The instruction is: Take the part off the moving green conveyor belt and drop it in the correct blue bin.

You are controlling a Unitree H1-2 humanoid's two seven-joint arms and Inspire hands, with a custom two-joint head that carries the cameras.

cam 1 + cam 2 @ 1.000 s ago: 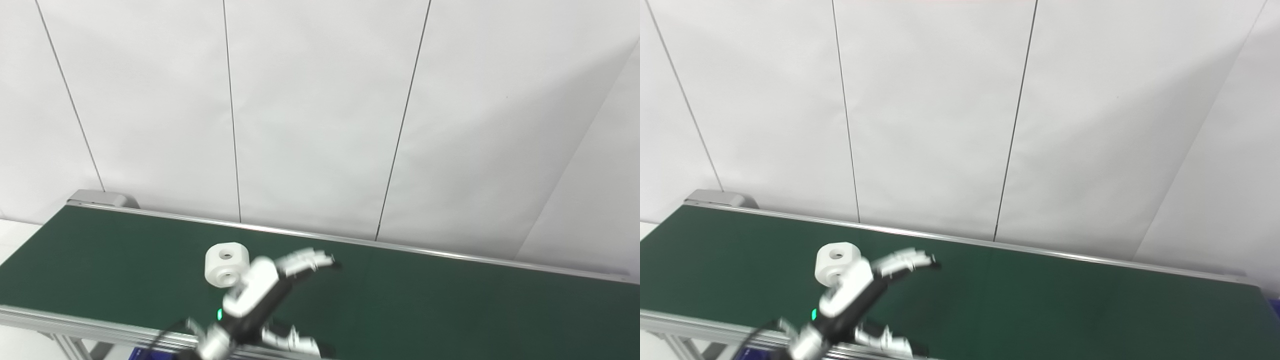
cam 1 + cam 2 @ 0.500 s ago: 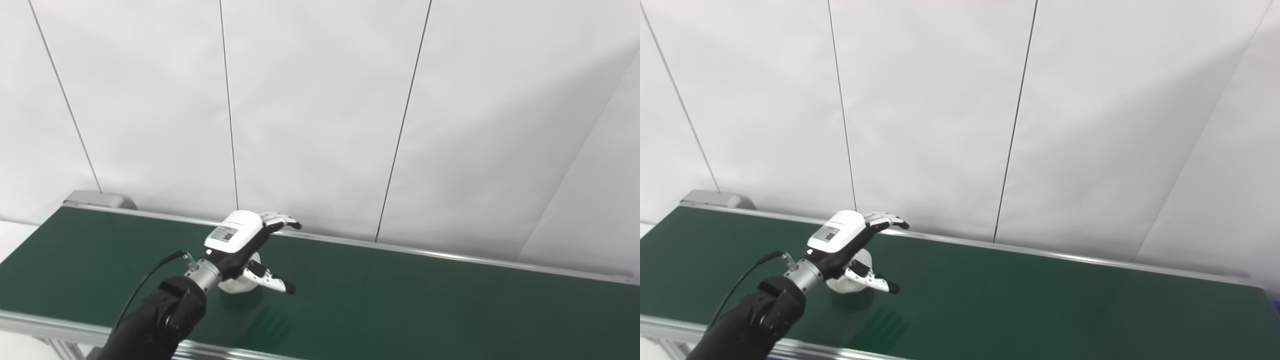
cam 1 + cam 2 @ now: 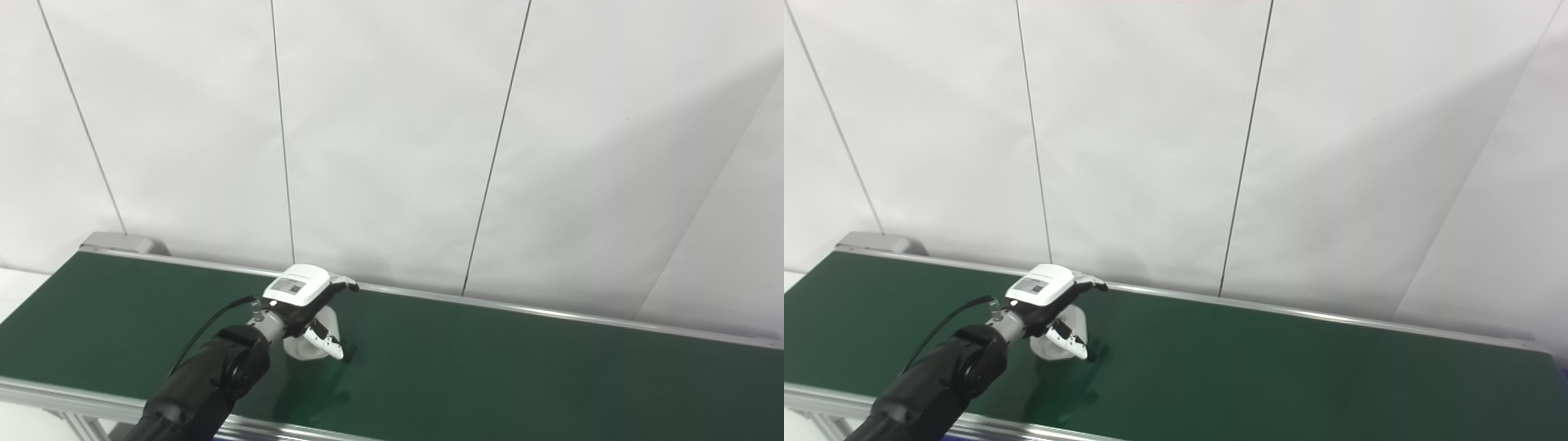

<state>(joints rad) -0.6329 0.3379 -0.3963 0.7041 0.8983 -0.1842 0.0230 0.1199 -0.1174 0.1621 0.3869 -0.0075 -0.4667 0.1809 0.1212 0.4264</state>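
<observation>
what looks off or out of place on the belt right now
Nothing stands out. The white part sits on the green conveyor belt, mostly hidden under the left hand, whose fingers curl over it. Only slivers of blue bins show, and no right hand is in view.

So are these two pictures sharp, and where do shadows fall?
Left eye view: sharp; the left hand throws a dark shadow on the green belt below the white part. Right eye view: equally sharp, same shadow; soft shading crosses the wall.

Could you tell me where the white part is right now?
The white part sits on the green belt, left of centre in both views, directly under the left hand.
</observation>
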